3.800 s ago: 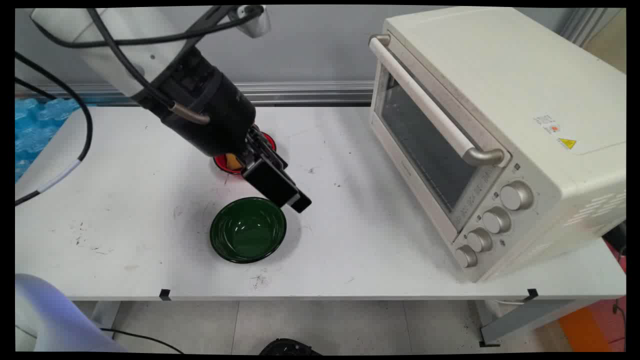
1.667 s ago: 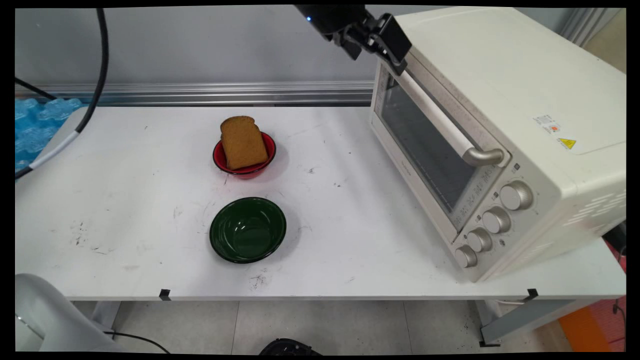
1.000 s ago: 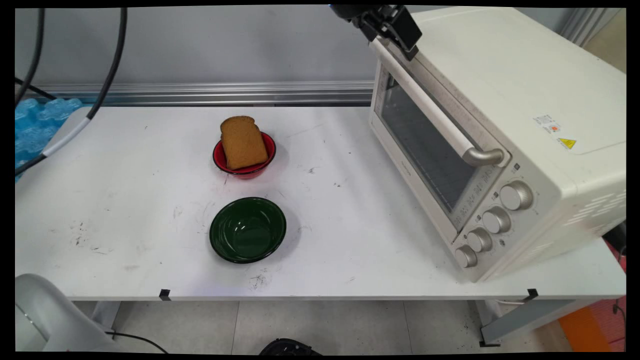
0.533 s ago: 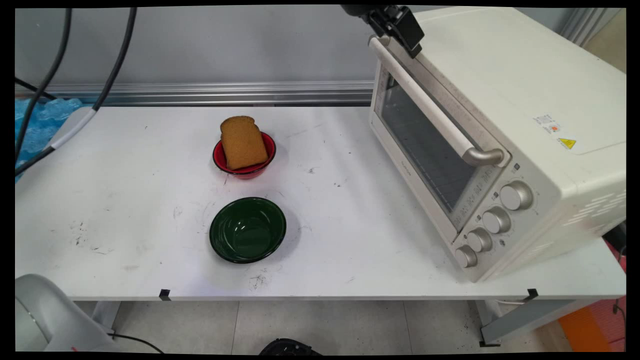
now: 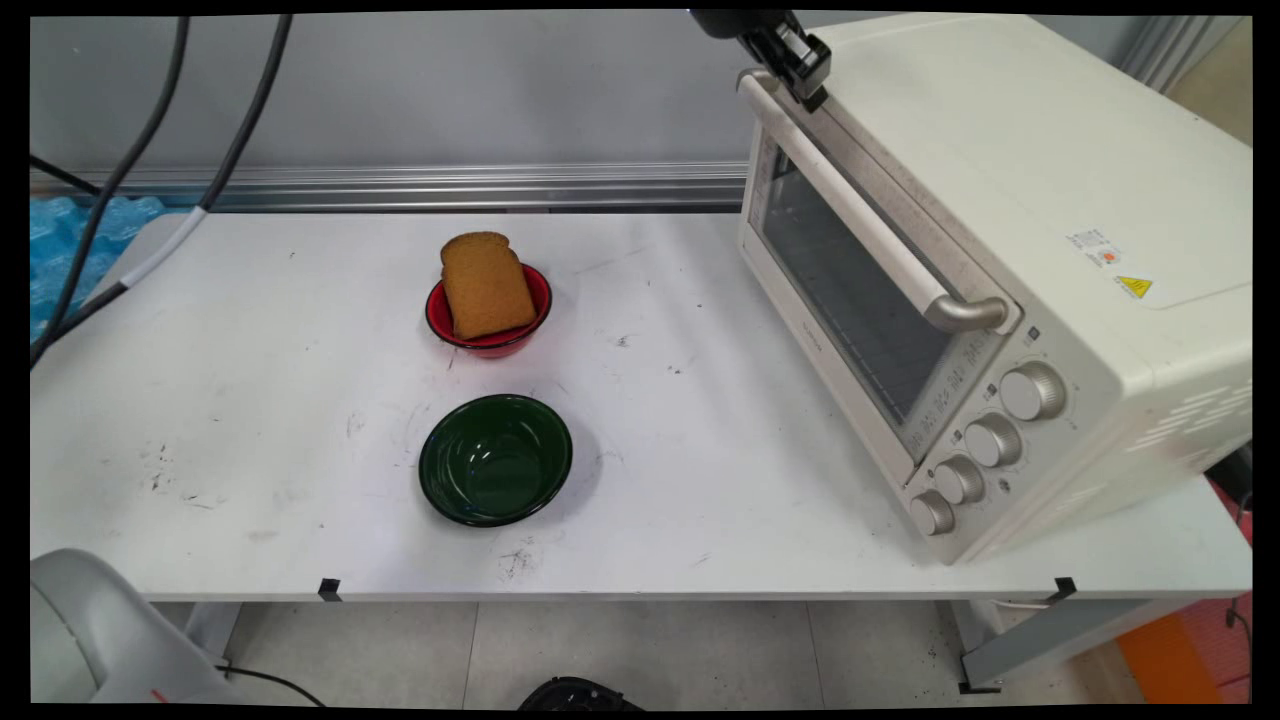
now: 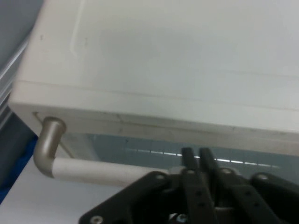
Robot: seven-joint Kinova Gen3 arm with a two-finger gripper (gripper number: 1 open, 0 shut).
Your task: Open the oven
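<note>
Two black fingers (image 6: 188, 161) of your gripper (image 5: 806, 72) stood pressed together, holding nothing, over the handle (image 6: 98, 171) at the far top corner of the cream toaster oven (image 5: 1010, 250) (its door looked closed). You had that oven along the worktop (image 5: 250, 400) right edge. Toward the worktop's middle, a bread slice (image 5: 486, 285) leaned in a red bowl (image 5: 490, 335), with a green bowl (image 5: 495, 460) nearer the front edge.

Main view fixed high, looking down across table (image 5: 250, 400), hand view close, both share oven handle (image 5: 860, 215) (image 6: 93, 170)
</note>
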